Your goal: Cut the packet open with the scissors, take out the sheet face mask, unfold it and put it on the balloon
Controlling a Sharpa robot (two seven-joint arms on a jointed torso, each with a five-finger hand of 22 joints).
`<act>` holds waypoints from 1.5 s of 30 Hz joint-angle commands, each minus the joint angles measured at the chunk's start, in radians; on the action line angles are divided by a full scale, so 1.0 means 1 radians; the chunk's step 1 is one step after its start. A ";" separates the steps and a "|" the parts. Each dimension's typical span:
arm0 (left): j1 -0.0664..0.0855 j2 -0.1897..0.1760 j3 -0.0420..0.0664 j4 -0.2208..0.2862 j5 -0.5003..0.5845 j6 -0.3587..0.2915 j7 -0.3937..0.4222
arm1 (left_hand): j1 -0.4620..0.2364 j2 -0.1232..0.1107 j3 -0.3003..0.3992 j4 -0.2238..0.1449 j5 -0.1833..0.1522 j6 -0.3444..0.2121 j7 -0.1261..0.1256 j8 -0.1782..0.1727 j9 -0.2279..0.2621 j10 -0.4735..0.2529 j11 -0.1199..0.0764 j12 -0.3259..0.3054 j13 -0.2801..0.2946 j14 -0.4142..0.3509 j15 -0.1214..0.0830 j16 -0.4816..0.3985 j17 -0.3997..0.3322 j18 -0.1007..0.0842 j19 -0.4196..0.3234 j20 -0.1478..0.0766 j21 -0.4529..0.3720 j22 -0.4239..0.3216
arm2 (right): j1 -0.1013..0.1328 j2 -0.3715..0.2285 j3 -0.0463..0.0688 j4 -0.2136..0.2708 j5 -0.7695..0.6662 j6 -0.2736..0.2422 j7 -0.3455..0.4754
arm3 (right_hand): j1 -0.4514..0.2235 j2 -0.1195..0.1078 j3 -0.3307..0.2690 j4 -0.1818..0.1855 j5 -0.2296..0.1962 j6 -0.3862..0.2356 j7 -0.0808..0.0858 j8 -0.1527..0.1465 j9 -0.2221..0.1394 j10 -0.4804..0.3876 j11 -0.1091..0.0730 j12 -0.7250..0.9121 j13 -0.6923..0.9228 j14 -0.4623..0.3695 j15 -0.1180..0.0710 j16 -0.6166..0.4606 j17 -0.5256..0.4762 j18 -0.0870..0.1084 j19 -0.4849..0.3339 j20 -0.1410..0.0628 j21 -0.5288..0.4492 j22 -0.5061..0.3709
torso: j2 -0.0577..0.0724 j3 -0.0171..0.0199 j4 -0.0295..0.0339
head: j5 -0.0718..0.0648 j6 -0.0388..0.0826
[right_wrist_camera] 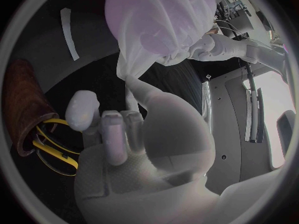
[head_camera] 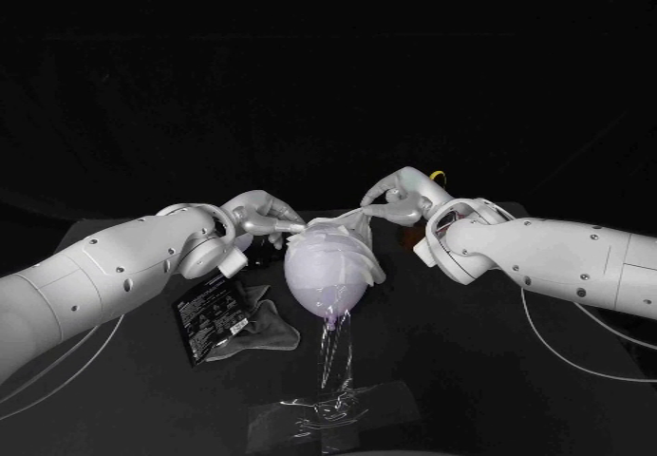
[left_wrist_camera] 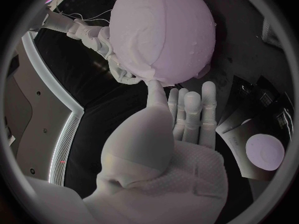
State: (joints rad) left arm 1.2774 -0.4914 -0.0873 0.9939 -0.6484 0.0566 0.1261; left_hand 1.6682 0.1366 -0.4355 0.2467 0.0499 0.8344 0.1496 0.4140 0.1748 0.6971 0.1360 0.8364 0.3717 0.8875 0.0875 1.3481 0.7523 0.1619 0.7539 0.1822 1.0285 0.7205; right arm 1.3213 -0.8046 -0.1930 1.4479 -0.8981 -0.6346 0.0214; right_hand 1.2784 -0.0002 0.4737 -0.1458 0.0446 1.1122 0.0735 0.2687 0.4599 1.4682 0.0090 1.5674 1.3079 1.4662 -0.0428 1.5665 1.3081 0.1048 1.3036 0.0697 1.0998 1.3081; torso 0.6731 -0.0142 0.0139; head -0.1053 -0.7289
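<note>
The black foil packet lies discarded toward the tabletop's left edge. The white sheet face mask already drapes the lilac balloon mid-tabletop. The right robot hand pinches its edge, and the left robot hand, fingers straight, thumbs it down. Only smoothing left, I'd say.

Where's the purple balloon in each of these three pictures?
Head view: balloon at centre, between left hand and right hand.
Left wrist view: balloon at the left hand's fingertips.
Right wrist view: balloon beyond the right hand's fingers.
Shared landmark: white sheet mask draped over it.
</note>
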 commanded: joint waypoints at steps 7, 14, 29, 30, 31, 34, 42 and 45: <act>0.000 0.006 0.000 -0.002 0.003 0.035 0.013 | 0.027 0.030 -0.011 -0.017 -0.001 0.028 -0.013 0.010 0.002 0.008 0.002 -0.003 -0.006 -0.011 -0.001 0.014 0.000 0.018 -0.007 0.008 -0.007 -0.002 | 0.005 0.013 0.002 -0.009 -0.007 -0.011 0.007 | -0.012 0.000 0.007 -0.001 0.004 -0.004 0.002 0.007 0.081 0.103 -0.006 0.003 0.263 0.105 -0.008 0.004 0.263 -0.003 0.001 -0.007 0.005 0.052 | 0.000 -0.0012 0.0011 | -0.001 0.000; 0.000 0.009 0.001 -0.003 0.005 0.032 0.035 | 0.069 0.060 0.006 -0.039 -0.001 0.047 -0.024 0.010 0.001 0.016 0.000 -0.005 -0.012 -0.013 -0.001 0.025 0.005 0.019 -0.009 0.010 -0.007 0.000 | 0.006 0.018 0.002 -0.010 -0.010 -0.020 0.002 | -0.013 0.000 0.009 -0.001 0.004 -0.006 0.002 0.008 0.084 0.103 -0.006 0.003 0.263 0.105 -0.008 0.004 0.263 -0.003 0.001 -0.007 0.004 0.053 | 0.000 -0.0008 0.0014 | -0.001 -0.001; 0.000 0.017 0.001 -0.001 -0.015 -0.041 0.105 | 0.180 0.152 0.100 -0.128 0.000 0.149 -0.034 0.052 0.039 0.101 -0.062 0.023 -0.018 0.137 -0.058 0.113 0.165 0.021 -0.005 -0.014 0.060 0.048 | 0.009 0.019 0.003 -0.006 -0.008 -0.016 0.002 | -0.015 0.000 0.012 -0.002 0.004 -0.008 0.002 0.012 0.089 0.103 -0.007 0.003 0.263 0.105 -0.008 0.004 0.263 -0.003 0.001 -0.007 0.003 0.052 | 0.000 -0.0005 0.0006 | -0.001 0.001; 0.000 0.017 0.001 -0.001 -0.014 -0.052 0.109 | 0.180 0.153 0.102 -0.128 0.001 0.149 -0.034 0.053 0.041 0.102 -0.063 0.025 -0.018 0.141 -0.059 0.115 0.169 0.021 -0.005 -0.015 0.063 0.050 | 0.009 0.018 0.003 -0.005 -0.008 -0.011 0.001 | -0.015 0.000 0.012 -0.002 0.004 -0.008 0.002 0.012 0.089 0.103 -0.007 0.003 0.263 0.105 -0.008 0.004 0.263 -0.003 0.001 -0.007 0.003 0.052 | 0.000 -0.0005 0.0008 | -0.001 0.002; 0.000 0.017 0.001 -0.001 -0.009 -0.068 0.115 | 0.180 0.153 0.105 -0.128 0.000 0.148 -0.034 0.054 0.044 0.102 -0.064 0.026 -0.017 0.146 -0.060 0.117 0.174 0.021 -0.005 -0.016 0.066 0.053 | 0.009 0.016 0.003 -0.005 -0.008 -0.003 -0.001 | -0.016 0.000 0.012 -0.002 0.004 -0.009 0.002 0.013 0.091 0.103 -0.006 0.003 0.263 0.105 -0.008 0.004 0.263 -0.002 -0.001 -0.007 0.000 0.051 | 0.000 -0.0006 0.0010 | -0.001 0.002; -0.001 0.017 0.001 -0.002 0.011 -0.114 0.129 | 0.187 0.149 0.133 -0.133 0.003 0.132 -0.030 0.059 0.071 0.098 -0.073 0.062 -0.001 0.167 -0.070 0.129 0.192 0.021 -0.011 -0.026 0.092 0.073 | 0.011 0.014 0.003 -0.008 -0.007 0.030 -0.009 | -0.021 0.000 0.014 0.000 0.004 -0.014 0.002 0.015 0.096 0.103 -0.006 0.003 0.263 0.105 -0.007 0.004 0.263 0.000 -0.009 -0.007 -0.013 0.046 | -0.001 -0.0008 0.0011 | -0.002 0.002; -0.001 0.010 0.001 -0.004 0.051 -0.163 0.141 | 0.189 0.143 0.150 -0.140 0.004 0.123 -0.028 0.064 0.097 0.082 -0.075 0.084 0.009 0.156 -0.072 0.127 0.180 0.021 -0.023 -0.034 0.109 0.088 | 0.014 0.018 0.002 -0.030 0.012 0.135 -0.023 | -0.067 -0.021 -0.016 0.032 0.003 -0.137 0.050 -0.054 0.080 0.072 0.033 -0.063 0.226 0.104 0.022 0.004 0.262 0.012 -0.070 0.009 -0.107 0.009 | 0.001 -0.0011 0.0016 | -0.004 0.004; -0.001 0.007 0.001 -0.001 0.053 -0.155 0.137 | 0.190 0.141 0.155 -0.141 0.005 0.121 -0.028 0.066 0.107 0.076 -0.076 0.089 0.011 0.147 -0.073 0.125 0.171 0.020 -0.029 -0.036 0.114 0.093 | 0.015 0.026 0.002 -0.043 0.016 0.174 -0.027 | -0.065 -0.040 -0.030 0.031 0.004 -0.165 0.069 -0.086 0.061 0.066 0.050 -0.074 0.220 0.101 0.038 0.002 0.255 0.012 -0.080 0.022 -0.120 0.006 | 0.001 -0.0006 0.0022 | -0.005 0.004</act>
State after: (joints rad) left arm 1.2762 -0.4852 -0.0871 0.9891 -0.6222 -0.0719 0.2396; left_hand 1.8373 0.1228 -0.2864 0.1035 0.0499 0.9608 0.1200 0.4758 0.2799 0.7825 0.0609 0.9219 0.3817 1.0396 0.0146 1.4744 0.9242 0.1726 0.7288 0.1461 1.1385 0.8130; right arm 1.3353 -0.7828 -0.1910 1.4091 -0.8882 -0.5502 0.0045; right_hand 1.2120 -0.0262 0.4496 -0.1142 0.0446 0.9548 0.1416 0.1878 0.5244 1.4667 0.0540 1.4976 1.3073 1.4664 -0.0104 1.5669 1.3073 0.0987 1.2282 0.0879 0.9845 1.3073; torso 0.6730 -0.0150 0.0151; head -0.1099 -0.7247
